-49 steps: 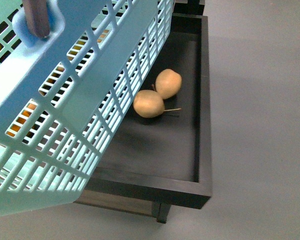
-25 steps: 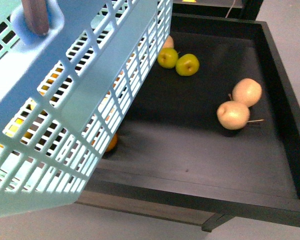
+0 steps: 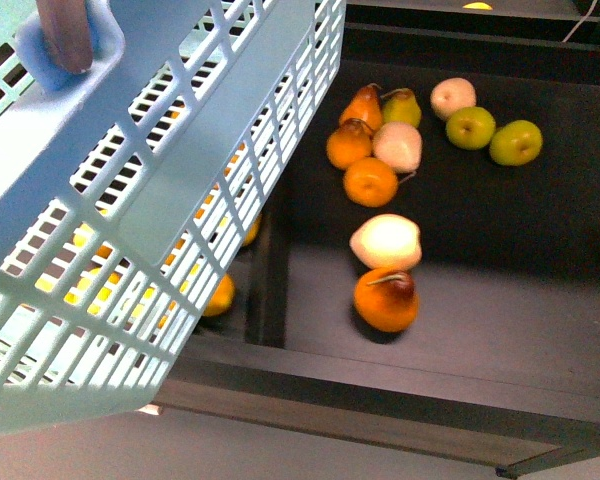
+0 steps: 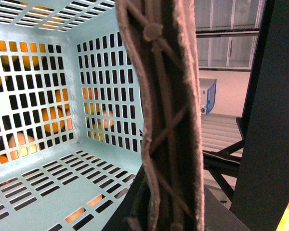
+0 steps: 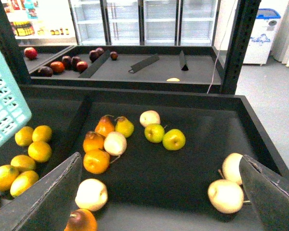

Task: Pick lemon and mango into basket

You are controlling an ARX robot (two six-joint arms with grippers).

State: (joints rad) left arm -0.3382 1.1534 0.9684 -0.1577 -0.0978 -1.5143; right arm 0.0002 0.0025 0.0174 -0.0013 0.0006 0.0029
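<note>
The lemons (image 5: pixel 40 150) lie in a heap of yellow fruit in the side compartment of the black tray (image 5: pixel 149 190). They are outside the basket (image 5: pixel 5 115), off past the right gripper's (image 5: pixel 160 159) finger on the basket's side. We cannot pick out the mango with certainty: only orange shapes show through the basket's (image 4: pixel 38 178) slots, close under it.

The right gripper's 2 fingers stand wide apart, released, with nothing between them. The basket's brown handle (image 4: pixel 168 120), laced with zip ties, fills the left wrist view close to the camera. The left jaws are hidden there, but they must be clenched on it, as the basket hangs in the air. In the front view the basket (image 3: pixel 200 200) hangs tilted over the tray's near corner.

Straight ahead of the open jaws the tray's dark floor carries orange pears (image 5: pixel 96 161), pale round fruit (image 5: pixel 115 143) and 2 green apples (image 5: pixel 174 139). There are 2 tan fruits (image 5: pixel 225 196) just inside the other finger. A low divider (image 5: pixel 72 132) separates the lemon compartment from these.

Beyond the tray's rim stands a second black shelf (image 5: pixel 149 72) with dark red fruit (image 5: pixel 58 66) and a black upright post (image 5: pixel 238 43). Behind them are glass-door refrigerators (image 5: pixel 144 19), with a grey floor (image 5: pixel 274 91) to the side.
</note>
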